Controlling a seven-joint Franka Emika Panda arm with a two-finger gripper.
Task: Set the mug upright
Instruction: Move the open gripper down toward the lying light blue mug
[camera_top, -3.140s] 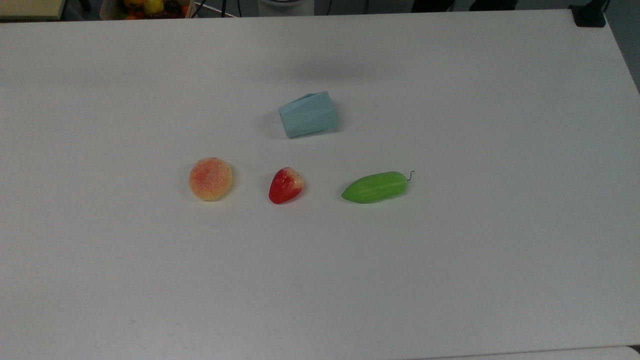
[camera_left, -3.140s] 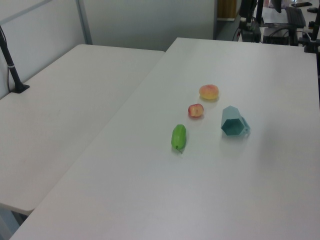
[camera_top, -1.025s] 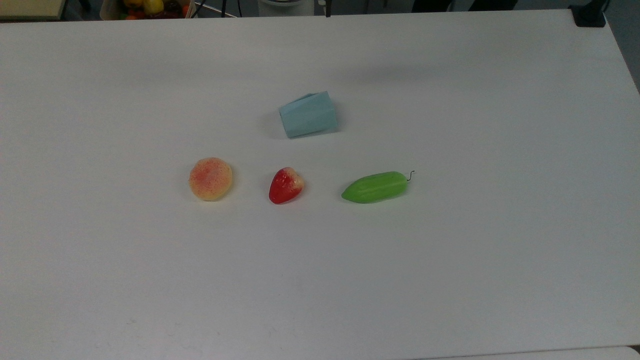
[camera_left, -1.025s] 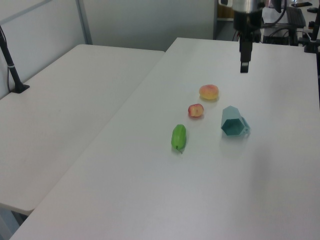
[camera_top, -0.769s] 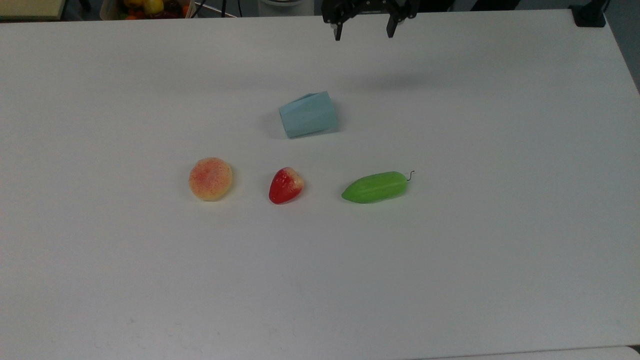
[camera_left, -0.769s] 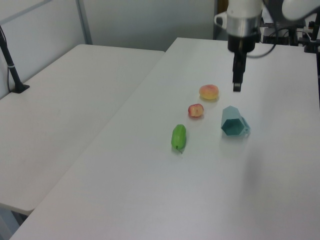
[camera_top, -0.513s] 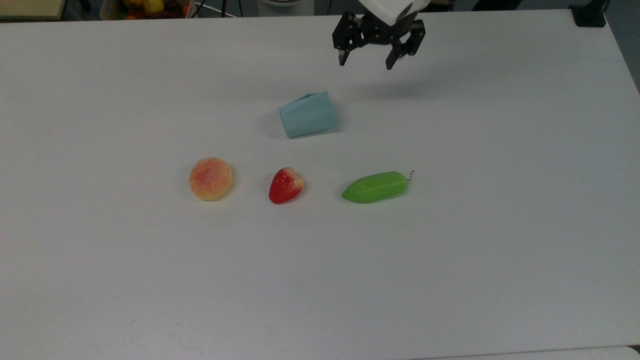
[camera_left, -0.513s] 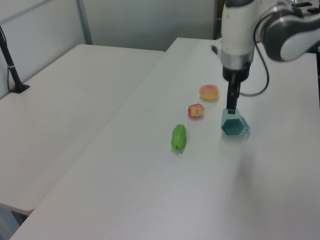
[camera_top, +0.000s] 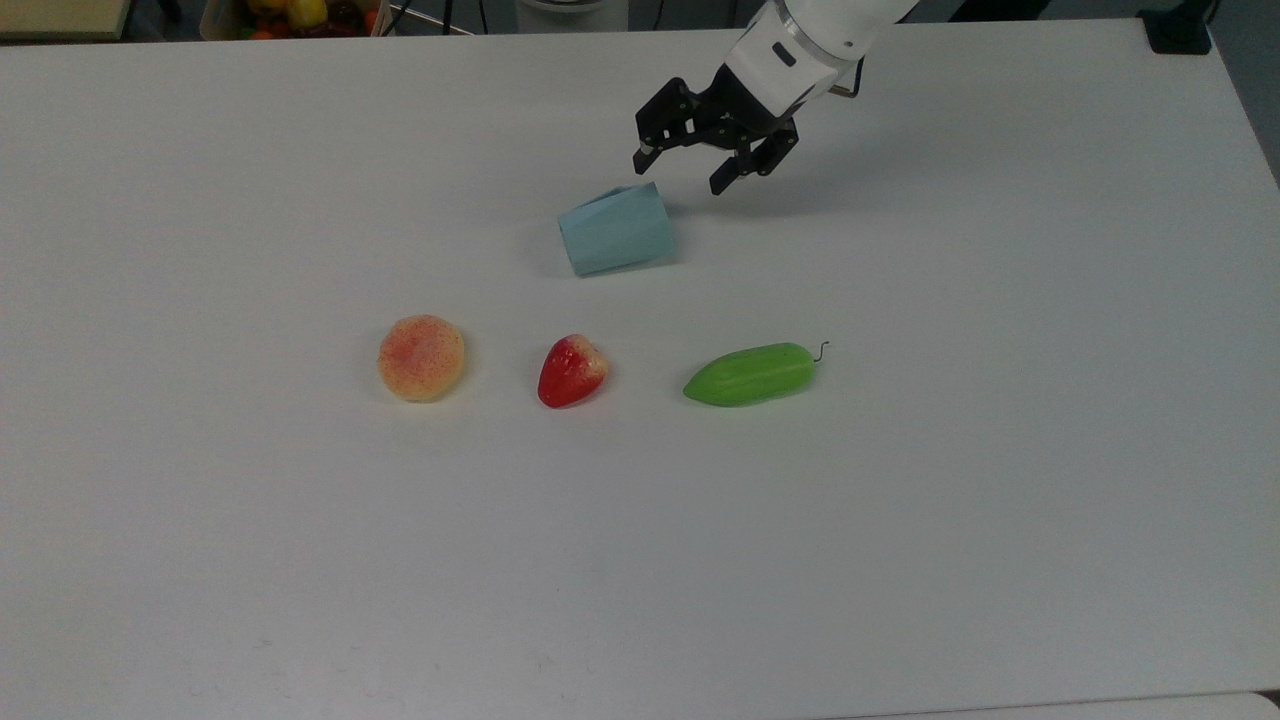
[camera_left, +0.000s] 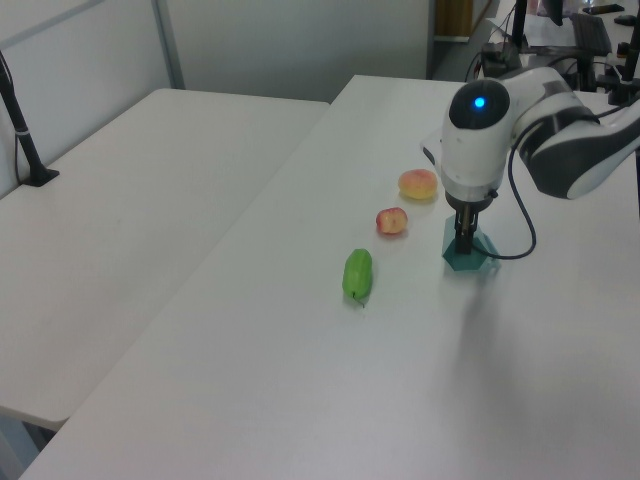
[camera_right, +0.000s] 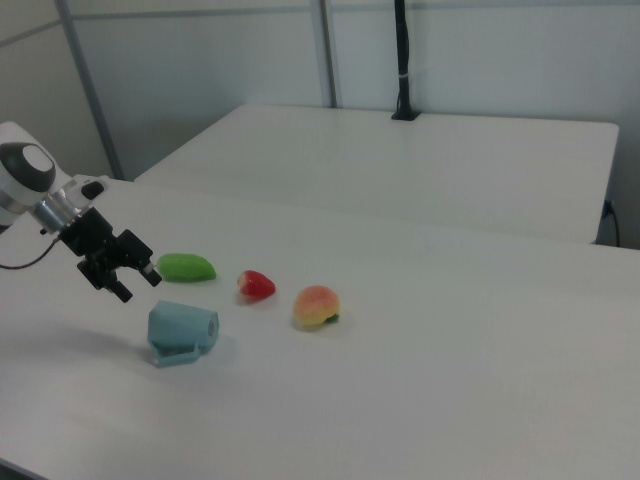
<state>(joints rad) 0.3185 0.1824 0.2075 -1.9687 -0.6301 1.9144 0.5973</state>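
A white table (camera_top: 1000, 500) seen from above; going from the top view's left to its right, a peach (camera_top: 421, 357), a strawberry (camera_top: 571, 371) and a green pod (camera_top: 750, 375) lie in a row; behind the strawberry the mug (camera_top: 617, 229) lies on its side, pale blue and faceted, with what looks like its wider end toward the top view's right; in the right view its handle rests against the table. The gripper (camera_top: 682, 169) hangs just beyond the mug's upper right corner in the top view, black fingers spread wide and holding nothing, not touching the mug. The step in hand looks like the approach for a grasp; to do it well, the fingers should probably come down over the wall near the wide end, one inside and one outside, close gently since the facets may slip, then tip the mug onto its narrow base and let go only once it stands level; keep clear of the fruit. No brand, label or writing can be read anywhere.
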